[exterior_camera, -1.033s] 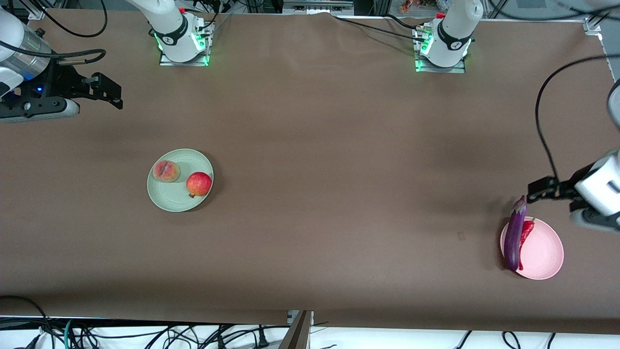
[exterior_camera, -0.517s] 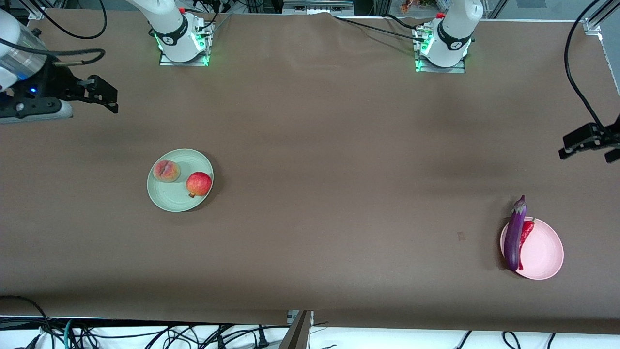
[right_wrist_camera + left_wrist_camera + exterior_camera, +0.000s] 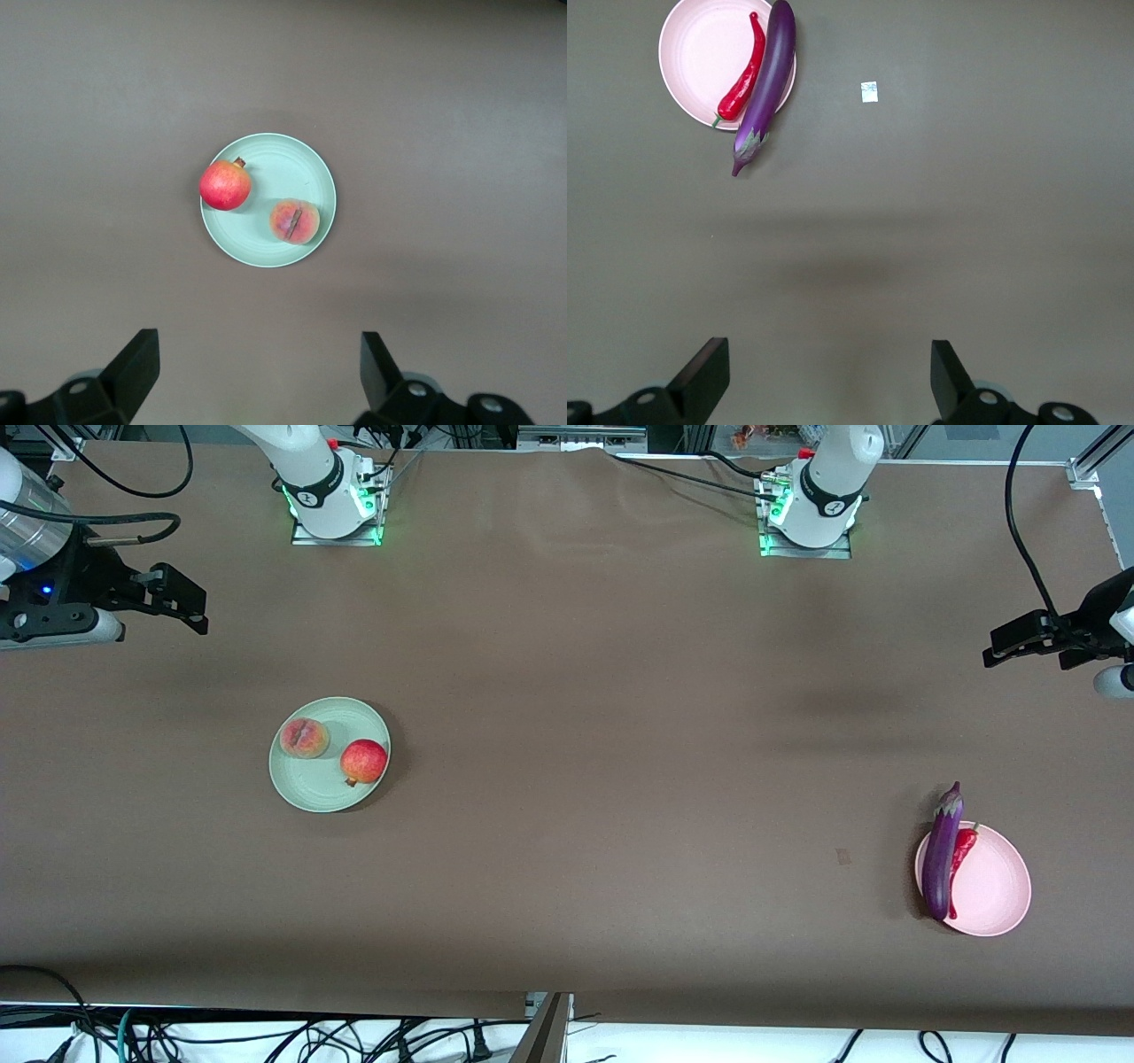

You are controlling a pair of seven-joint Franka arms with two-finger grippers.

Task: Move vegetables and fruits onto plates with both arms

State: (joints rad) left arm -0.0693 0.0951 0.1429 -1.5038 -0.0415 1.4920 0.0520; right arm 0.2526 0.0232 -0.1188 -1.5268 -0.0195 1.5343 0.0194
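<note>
Both empty grippers, left gripper (image 3: 1019, 642) and right gripper (image 3: 182, 598), hover wide over the counter's (image 3: 602, 717) three and nine o'clock edges.

The left gripper (image 3: 1019, 640) is up and away from the pink plate (image 3: 997, 895) now, jaws spread, hanging over bare table at the left arm's end. The right gripper (image 3: 182, 598) drifts slightly outward over its own end, jaws apart too.
</note>
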